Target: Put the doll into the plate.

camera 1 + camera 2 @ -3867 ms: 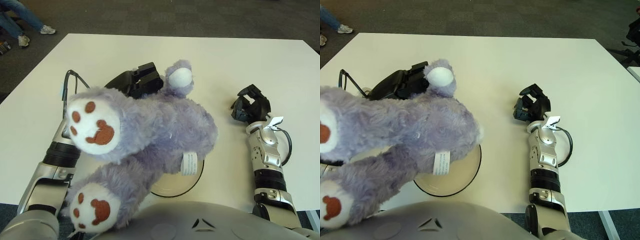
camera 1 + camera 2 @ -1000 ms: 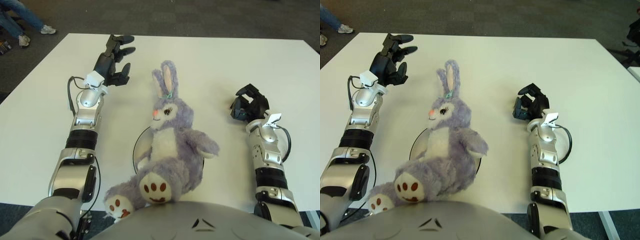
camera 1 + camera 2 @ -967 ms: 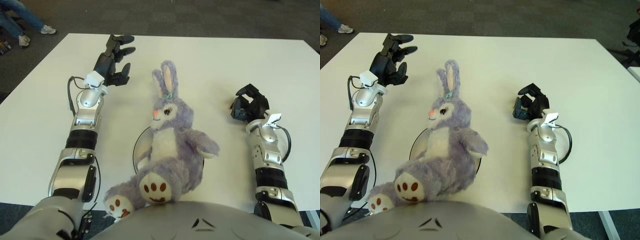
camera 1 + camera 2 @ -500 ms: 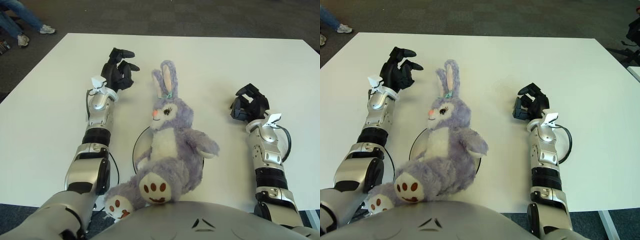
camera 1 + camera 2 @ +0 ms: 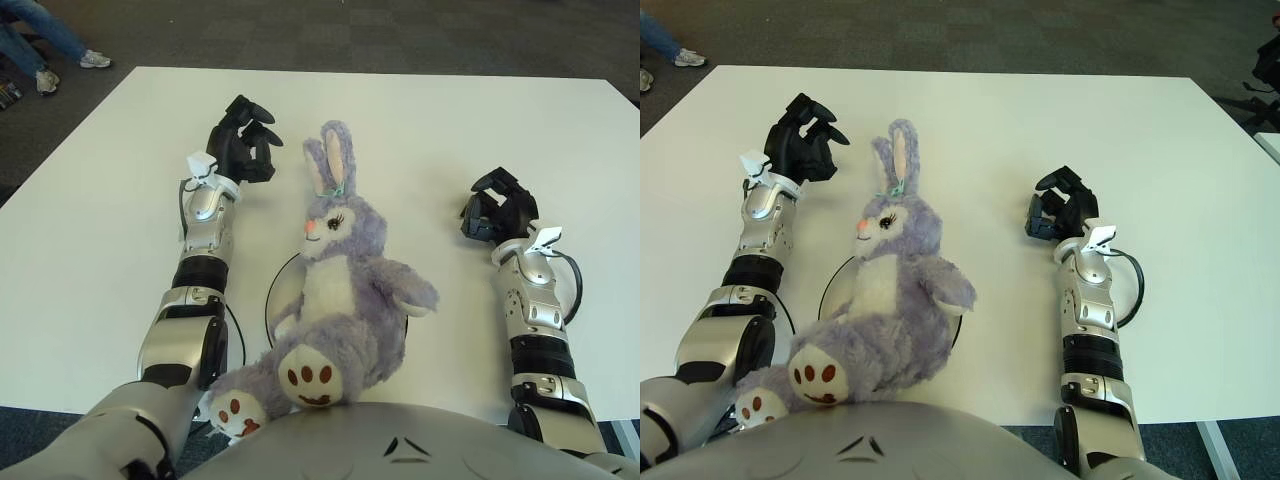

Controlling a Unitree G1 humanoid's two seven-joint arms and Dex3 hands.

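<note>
Where the white surface [image 5: 420, 120] meets the robot's body, a purple plush rabbit, the doll [image 5: 340, 290], lies on its back on a round plate [image 5: 275, 300] with a dark rim. Its trunk and haunches cover most of the plate, so that only an arc of the rim shows to the left of the doll and a short stretch to its right. The ears point toward the far side of the surface, the face turns slightly to the left, and one leg reaches off the plate toward the near edge, its white sole with brown pads facing up.

The left hand [image 5: 243, 143] is to the left of the doll's ears, level with them and apart from the doll. Its fingers [image 5: 262, 112] are loosely curled and grip nothing. Whether it touches the surface cannot be told.

The right hand [image 5: 1060, 210] is well to the right of the doll, about level with its head. Its fingers are bent inward in a loose claw and hold nothing. A white clip and a looped black cable sit at the wrist behind it.

Beyond the far left corner of the surface, on dark carpet, a person's legs [image 5: 45, 35] in jeans and pale shoes are visible.
</note>
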